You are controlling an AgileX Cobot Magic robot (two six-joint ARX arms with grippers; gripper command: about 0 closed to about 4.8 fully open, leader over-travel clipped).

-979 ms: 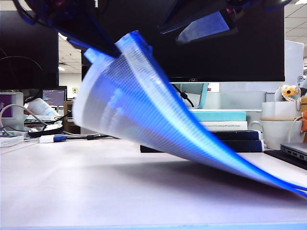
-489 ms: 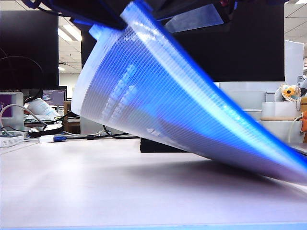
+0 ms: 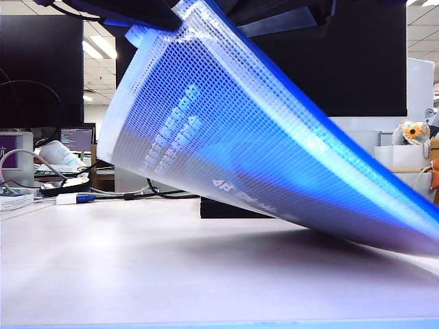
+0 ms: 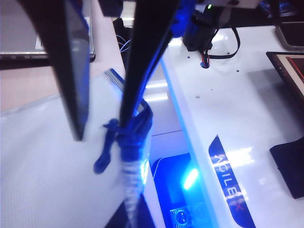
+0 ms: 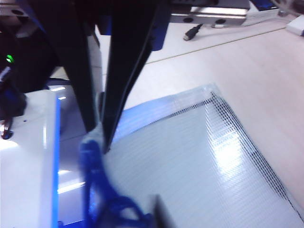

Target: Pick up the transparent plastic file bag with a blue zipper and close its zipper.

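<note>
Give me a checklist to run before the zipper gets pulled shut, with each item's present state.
1. Translucent mesh plastic file bag lifted at one end: ok.
2. Left hand shut on the bag's blue edge: ok.
3. Right hand closed around the blue zipper strip: not yet, fingers still closing.
4. Small blue cord pull loop inside a grip: not ok, it hangs free.
5. Bag's low end off the white table: cannot tell.

Place: an open-plan office with a robot workbench.
Far left: rows of ceiling light panels point(image 3: 99, 46), a lit computer screen point(image 3: 77, 139), and cables point(image 3: 110, 195) trailing over a desk.
Far middle: a large dark monitor point(image 3: 363, 62).
Right: a white mug point(image 3: 405, 179) and a laptop point(image 3: 431, 211) corner.
Near: pale tabletop point(image 3: 137, 267).
</note>
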